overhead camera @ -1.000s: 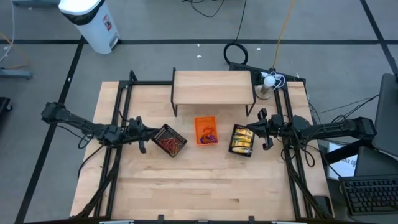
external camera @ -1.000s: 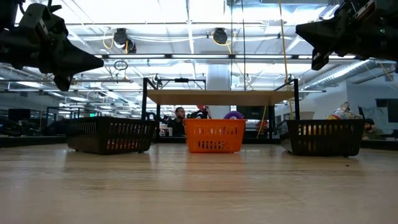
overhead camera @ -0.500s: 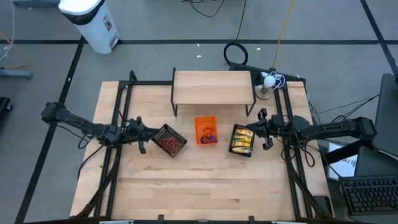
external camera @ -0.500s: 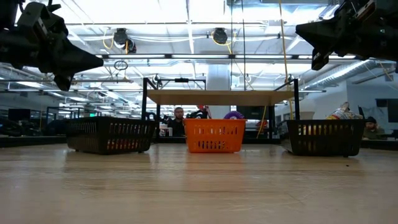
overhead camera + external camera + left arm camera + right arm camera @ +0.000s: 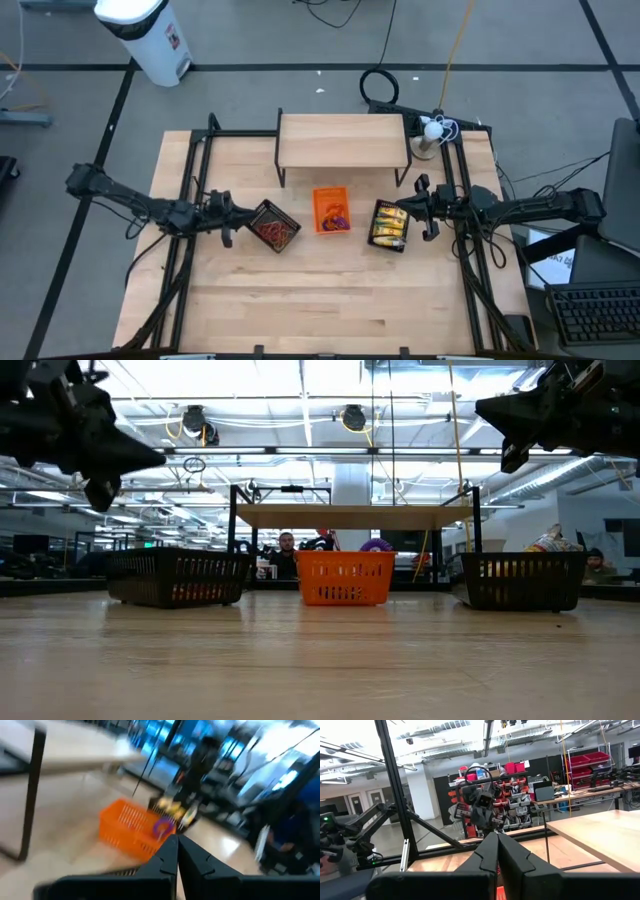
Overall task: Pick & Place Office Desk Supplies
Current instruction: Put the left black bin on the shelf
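Three small trays stand in a row mid-table. The left black mesh tray holds red-brown rubber bands, the orange tray holds small rings, among them a purple one, and the right black mesh tray holds yellow packets. My left gripper is shut and hovers level, above the table, just left of the left mesh tray. My right gripper is also shut and hovers just right of the right mesh tray, tipped slightly upward. In the low view both grippers hang well above the trays.
A low wooden shelf on black legs stands behind the trays at the far edge, with a white object to its right. Bare tabletop stretches toward the near edge. A person sits in the room beyond the table.
My left gripper has rolled a little about its own pointing line while staying in place, still shut. The trays and my right gripper have not moved.
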### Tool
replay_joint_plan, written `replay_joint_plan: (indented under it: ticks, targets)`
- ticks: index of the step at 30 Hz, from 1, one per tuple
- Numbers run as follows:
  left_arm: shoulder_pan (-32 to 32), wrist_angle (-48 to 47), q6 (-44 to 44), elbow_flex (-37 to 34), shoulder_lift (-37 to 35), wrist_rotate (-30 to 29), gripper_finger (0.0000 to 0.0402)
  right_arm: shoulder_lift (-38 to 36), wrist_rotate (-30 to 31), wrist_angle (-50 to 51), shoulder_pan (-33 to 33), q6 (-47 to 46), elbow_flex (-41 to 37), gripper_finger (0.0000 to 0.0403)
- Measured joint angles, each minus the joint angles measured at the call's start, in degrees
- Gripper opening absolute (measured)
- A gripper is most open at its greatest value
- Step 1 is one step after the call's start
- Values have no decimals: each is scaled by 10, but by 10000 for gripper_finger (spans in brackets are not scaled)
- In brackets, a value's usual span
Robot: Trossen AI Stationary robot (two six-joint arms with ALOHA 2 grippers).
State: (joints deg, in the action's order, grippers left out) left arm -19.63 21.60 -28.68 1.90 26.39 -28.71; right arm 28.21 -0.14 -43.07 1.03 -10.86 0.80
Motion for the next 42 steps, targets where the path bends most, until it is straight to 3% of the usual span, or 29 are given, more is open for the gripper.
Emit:
replay_joint_plan:
  ticks: [6, 11, 15, 21, 27, 35, 42]
  targets:
    - [-10, -216, -90, 110, 75, -18, 2, 0, 0, 0, 0, -4, 0, 4]
    - [-18, -405, -148, 263, 208, -28, 3, 0, 0, -1, 0, -4, 0, 4]
    - [-17, -504, -190, 367, 324, 6, 3, 0, 1, -4, 0, -3, 0, 4]
    - [-14, -537, -196, 473, 486, 89, 47, 0, 1, -4, 0, 0, 0, 4]
    - [16, -562, -187, 564, 602, 169, 122, 0, 1, -5, 0, -2, 0, 4]
    - [70, -659, -214, 633, 702, 225, 226, 0, 0, -5, 0, -17, 0, 4]
    - [91, -646, -196, 634, 745, 254, 258, 0, -1, -4, 0, -20, 0, 4]
